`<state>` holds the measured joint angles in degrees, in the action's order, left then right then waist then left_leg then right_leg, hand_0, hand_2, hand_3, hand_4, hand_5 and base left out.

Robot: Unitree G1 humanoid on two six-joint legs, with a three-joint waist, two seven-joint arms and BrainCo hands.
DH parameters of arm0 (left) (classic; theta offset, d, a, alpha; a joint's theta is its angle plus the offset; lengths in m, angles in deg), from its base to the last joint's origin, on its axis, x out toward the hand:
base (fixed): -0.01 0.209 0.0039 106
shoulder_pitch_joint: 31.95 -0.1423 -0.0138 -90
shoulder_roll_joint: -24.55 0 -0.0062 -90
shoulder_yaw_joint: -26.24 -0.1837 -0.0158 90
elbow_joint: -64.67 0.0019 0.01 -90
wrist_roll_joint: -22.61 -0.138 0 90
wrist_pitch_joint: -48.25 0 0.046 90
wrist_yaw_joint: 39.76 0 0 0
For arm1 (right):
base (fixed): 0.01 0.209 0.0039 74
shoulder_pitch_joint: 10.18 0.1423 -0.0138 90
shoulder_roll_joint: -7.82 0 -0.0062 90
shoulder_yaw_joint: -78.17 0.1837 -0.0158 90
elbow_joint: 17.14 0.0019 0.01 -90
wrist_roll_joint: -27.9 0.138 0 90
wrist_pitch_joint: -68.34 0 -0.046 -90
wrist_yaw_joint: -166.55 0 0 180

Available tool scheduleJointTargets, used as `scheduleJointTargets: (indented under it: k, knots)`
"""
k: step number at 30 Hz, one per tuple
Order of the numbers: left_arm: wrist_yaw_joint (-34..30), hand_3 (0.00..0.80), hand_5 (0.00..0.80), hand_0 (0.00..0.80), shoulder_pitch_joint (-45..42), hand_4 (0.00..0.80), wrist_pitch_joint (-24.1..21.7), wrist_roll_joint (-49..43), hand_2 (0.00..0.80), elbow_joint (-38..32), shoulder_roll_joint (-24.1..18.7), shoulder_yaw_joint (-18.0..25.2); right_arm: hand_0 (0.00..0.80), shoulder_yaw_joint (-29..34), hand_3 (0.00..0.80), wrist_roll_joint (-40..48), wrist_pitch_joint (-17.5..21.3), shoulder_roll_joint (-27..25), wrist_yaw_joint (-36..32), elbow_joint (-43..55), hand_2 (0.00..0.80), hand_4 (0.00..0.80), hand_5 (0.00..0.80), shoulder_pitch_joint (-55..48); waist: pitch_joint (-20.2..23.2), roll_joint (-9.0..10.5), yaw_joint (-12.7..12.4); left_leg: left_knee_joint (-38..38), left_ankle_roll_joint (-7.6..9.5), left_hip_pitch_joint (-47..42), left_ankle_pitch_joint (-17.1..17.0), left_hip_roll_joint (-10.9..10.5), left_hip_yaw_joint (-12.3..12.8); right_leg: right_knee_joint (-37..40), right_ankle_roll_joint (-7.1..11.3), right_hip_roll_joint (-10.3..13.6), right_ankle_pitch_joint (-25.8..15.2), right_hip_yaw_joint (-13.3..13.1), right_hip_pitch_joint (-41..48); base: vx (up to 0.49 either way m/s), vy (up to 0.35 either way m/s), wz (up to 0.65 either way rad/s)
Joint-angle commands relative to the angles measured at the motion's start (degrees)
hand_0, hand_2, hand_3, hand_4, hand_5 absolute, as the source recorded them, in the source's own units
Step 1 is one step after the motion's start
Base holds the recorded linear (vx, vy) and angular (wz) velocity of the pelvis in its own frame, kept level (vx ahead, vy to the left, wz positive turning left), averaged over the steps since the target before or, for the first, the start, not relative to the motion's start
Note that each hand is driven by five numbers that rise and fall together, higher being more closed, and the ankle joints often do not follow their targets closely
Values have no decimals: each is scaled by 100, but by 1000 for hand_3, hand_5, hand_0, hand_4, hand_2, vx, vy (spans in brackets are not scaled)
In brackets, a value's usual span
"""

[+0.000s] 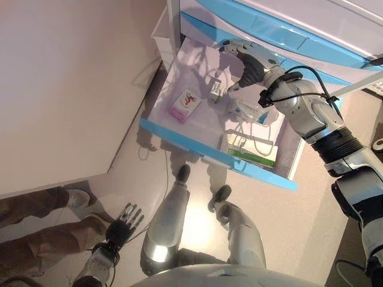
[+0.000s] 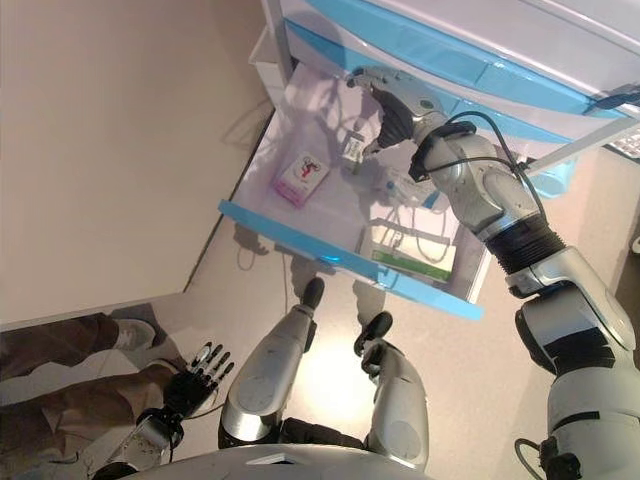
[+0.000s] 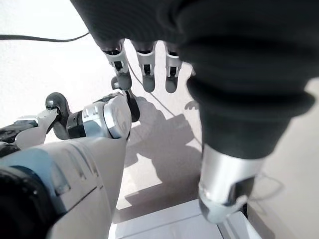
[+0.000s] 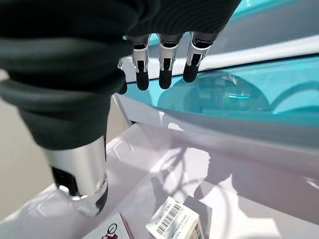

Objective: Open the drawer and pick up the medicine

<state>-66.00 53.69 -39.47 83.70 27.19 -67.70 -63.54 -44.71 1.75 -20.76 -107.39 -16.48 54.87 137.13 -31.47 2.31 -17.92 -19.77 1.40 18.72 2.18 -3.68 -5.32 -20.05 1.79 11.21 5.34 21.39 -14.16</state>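
Several medicine boxes lie in the pulled-out drawer (image 1: 179,142) at the upper centre of your head views: a pink box (image 1: 185,105), a small white box (image 1: 216,91), a blister pack (image 1: 250,111) and a green-edged box (image 1: 254,156). Your right hand (image 1: 246,60) hovers above the small white box, fingers straight, holding nothing. Your left hand (image 1: 124,225) hangs relaxed at lower left, beside a person's legs (image 1: 42,230).
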Motion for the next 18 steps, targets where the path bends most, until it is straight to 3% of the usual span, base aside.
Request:
scheduleJointTargets:
  k: [1, 8, 18]
  knots:
    - [-60, 0, 0, 0, -477, 0, -40, -72, 0, -304, -2, -189, 0, -311, 0, -185, -15, -110, 94, 224, 0, 0, 0, 537, 168, -208, -82, 236, 72, -2, 268, -109, 114, -799, 146, 0, 546, -168, 36, 4, 20, 10]
    - [-53, 0, 0, 0, -491, 0, -8, -6, 0, -369, -23, -224, 0, -674, 0, -473, -274, 27, -9, -323, 0, 0, 0, 686, 168, -255, -180, 215, 83, 128, 255, -107, 74, -865, 136, 21, 545, -112, -94, -3, 1, 8]
    - [-67, 0, 0, 0, -414, 0, -21, 56, 0, -307, -6, -314, 0, -1147, 0, -649, -306, 179, 60, -1355, 0, 0, 0, 833, 168, -340, -244, 159, 93, 275, 265, -140, 6, -935, 93, 27, 573, -96, -245, -3, -2, 3]
